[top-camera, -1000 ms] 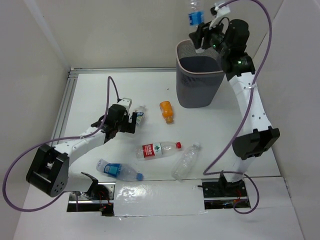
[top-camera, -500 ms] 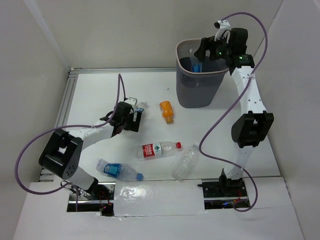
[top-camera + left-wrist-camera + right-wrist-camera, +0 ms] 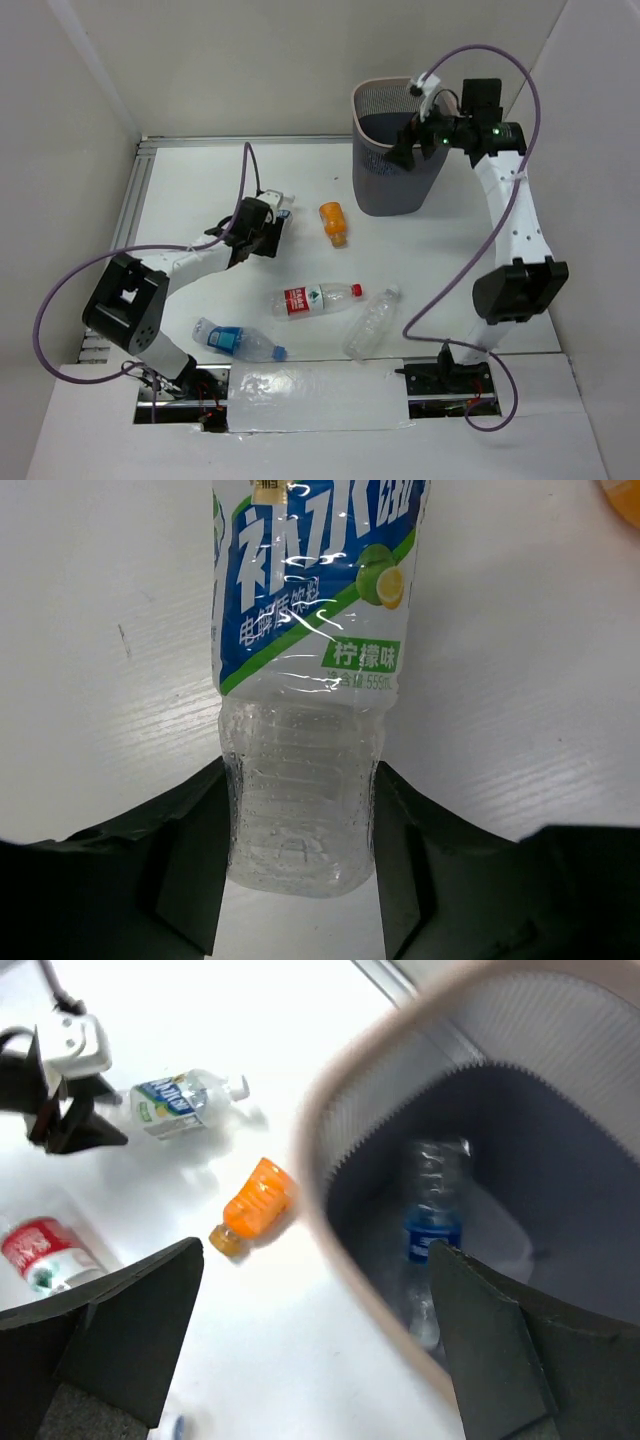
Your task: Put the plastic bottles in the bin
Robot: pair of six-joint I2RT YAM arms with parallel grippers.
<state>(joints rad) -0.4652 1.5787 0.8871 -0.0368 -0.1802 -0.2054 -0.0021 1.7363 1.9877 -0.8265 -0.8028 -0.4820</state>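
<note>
At the far right of the surface [image 3: 200, 170] the bin [image 3: 385, 190] stood upright, its pale rim facing up. The right tool [image 3: 405, 152] hung over the near side of the bin's mouth. Its fingers were spread wide, with nothing between them. The right wrist view looked down into the bin, where the blue-banded bottle [image 3: 430, 1240] lay low against the dark inner wall.

Left of centre, the left tool [image 3: 272, 222] was pinching the lemon-label bottle [image 3: 300, 780]. This bottle lay on its side on the surface with its base toward the tool and its blue-and-green label pointing away from it. In the left wrist view both dark fingers [image 3: 190, 880] lay against the sides of the clear ribbed base, and the bottle showed no crushing.

Four more bottles lay loose on the surface. The orange bottle [image 3: 334, 223] lay to the right of the left tool, between it and the bin, and touched neither. Nearer, at the centre, the red-label bottle [image 3: 318, 298] lay with its red cap pointing right. The clear bottle [image 3: 371, 325] lay just to its right, its cap end close to that red cap. The blue-label bottle [image 3: 237, 341] lay at the near left, close to the left arm's base.
</note>
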